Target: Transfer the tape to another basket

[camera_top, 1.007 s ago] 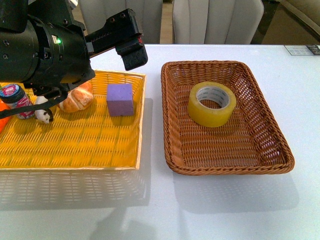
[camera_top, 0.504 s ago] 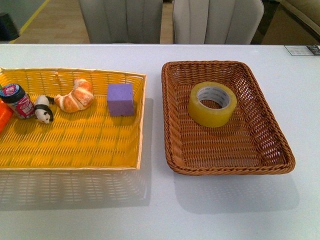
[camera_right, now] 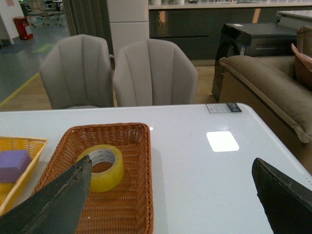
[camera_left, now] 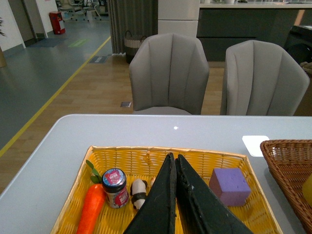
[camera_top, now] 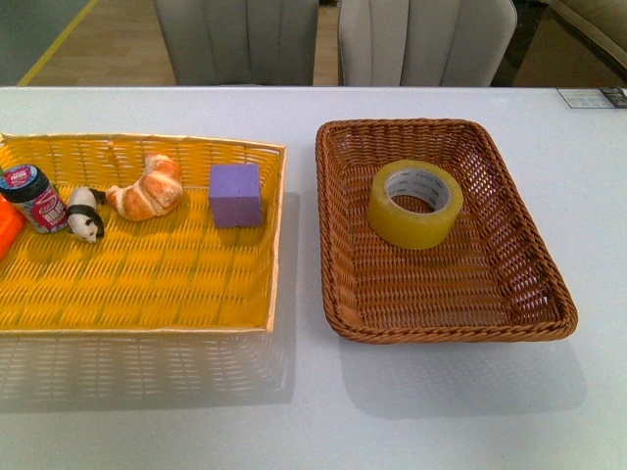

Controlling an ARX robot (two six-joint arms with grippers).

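Observation:
The yellow tape roll [camera_top: 415,204] lies flat in the far half of the brown wicker basket [camera_top: 529,255]; it also shows in the right wrist view [camera_right: 101,167] inside that basket [camera_right: 136,195]. Neither arm shows in the front view. In the left wrist view my left gripper [camera_left: 174,161] is shut and empty, held high over the yellow basket [camera_left: 146,155]. In the right wrist view my right gripper [camera_right: 173,183] is open wide and empty, raised above the white table to the right of the brown basket, well away from the tape.
The yellow woven basket [camera_top: 276,235] holds a purple cube [camera_top: 236,195], a croissant [camera_top: 147,190], a panda figure [camera_top: 85,214], a small jar [camera_top: 33,197] and an orange carrot [camera_left: 90,209]. Grey chairs [camera_top: 421,39] stand behind the white table [camera_top: 313,411].
Two seconds ago the left arm filled the upper left of the front view above the yellow basket. It has pulled back out of that view. The tape and baskets have not moved.

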